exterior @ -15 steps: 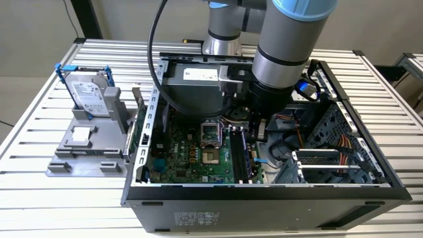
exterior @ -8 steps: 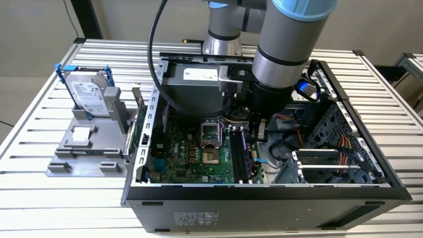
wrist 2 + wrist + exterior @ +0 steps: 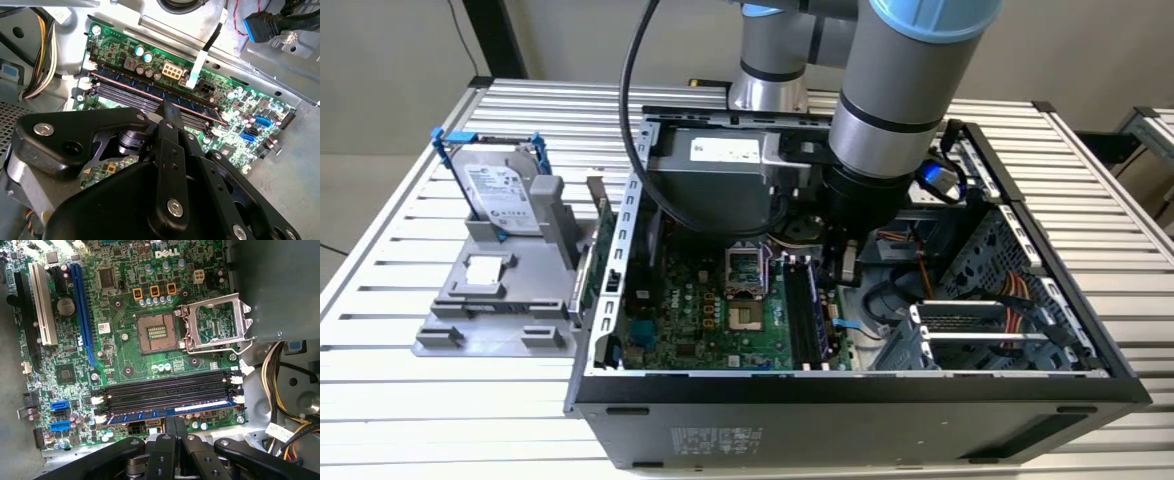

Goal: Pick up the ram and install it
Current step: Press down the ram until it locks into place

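Gripper (image 3: 172,422) pressed together above seated ram (image 3: 170,411), beside empty slots (image 3: 167,390), yellow cables (image 3: 272,365) nearby

The open computer case (image 3: 854,390) leaves its widest clearance above the motherboard (image 3: 125,355), around the uncovered processor socket (image 3: 156,333). The power supply (image 3: 720,160) crowds one side and the drive cage (image 3: 987,300) with its cables another. The gripper (image 3: 173,422) sits right at the memory slots (image 3: 165,390), where a module (image 3: 170,410) appears seated in the outermost slot, narrowing the gap there.
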Robot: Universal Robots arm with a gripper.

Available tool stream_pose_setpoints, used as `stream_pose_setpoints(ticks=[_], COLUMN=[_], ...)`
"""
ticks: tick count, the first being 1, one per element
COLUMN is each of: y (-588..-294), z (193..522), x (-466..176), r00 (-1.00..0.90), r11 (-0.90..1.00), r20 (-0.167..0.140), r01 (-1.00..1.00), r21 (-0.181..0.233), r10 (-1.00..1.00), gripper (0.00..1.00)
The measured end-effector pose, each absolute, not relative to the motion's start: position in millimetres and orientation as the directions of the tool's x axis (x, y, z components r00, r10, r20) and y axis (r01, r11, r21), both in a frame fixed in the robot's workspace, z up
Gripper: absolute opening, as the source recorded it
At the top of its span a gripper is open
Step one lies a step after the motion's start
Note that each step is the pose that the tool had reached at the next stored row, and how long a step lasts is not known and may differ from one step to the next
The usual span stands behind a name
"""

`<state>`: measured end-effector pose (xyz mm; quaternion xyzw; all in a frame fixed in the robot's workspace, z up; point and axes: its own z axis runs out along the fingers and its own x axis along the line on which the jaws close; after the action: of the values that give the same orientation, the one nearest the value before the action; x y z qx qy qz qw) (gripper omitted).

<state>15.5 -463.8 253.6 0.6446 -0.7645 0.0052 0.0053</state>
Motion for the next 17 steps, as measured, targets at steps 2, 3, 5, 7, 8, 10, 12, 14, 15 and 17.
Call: stream_pose_setpoints(ticks=[2, 3, 5, 7, 8, 10, 12, 14, 15, 17], y=[-463.7, -463.7, -463.8, -463.8, -463.8, -463.8, -463.7, -463.7, -463.7, -463.7], z=[253.6, 253.5, 253.3, 253.2, 253.1, 253.0, 252.8, 252.1, 251.7, 250.3], x=[15.5, 15.5, 15.5, 15.5, 15.5, 15.5, 15.5, 15.5, 15.5, 15.4], r00=[-0.163, -0.16, -0.154, -0.146, -0.143, -0.142, -0.139, -0.127, -0.122, -0.109], r11=[0.163, 0.16, 0.154, 0.146, 0.144, 0.142, 0.139, 0.127, 0.122, 0.109], r20=[0.015, 0.015, 0.015, 0.015, 0.015, 0.015, 0.015, 0.014, 0.015, 0.015], r01=[-0.987, -0.987, -0.988, -0.989, -0.99, -0.99, -0.99, -0.992, -0.993, -0.994], r21=[-0.001, -0.001, -0.001, -0.001, -0.001, -0.001, -0.001, -0.001, -0.001, 0.0], r10=[-0.987, -0.987, -0.988, -0.989, -0.99, -0.99, -0.99, -0.992, -0.992, -0.994], gripper=[0.0, 0.0, 0.0, 0.0, 0.0, 0.0, 0.0, 0.0, 0.0, 0.0])
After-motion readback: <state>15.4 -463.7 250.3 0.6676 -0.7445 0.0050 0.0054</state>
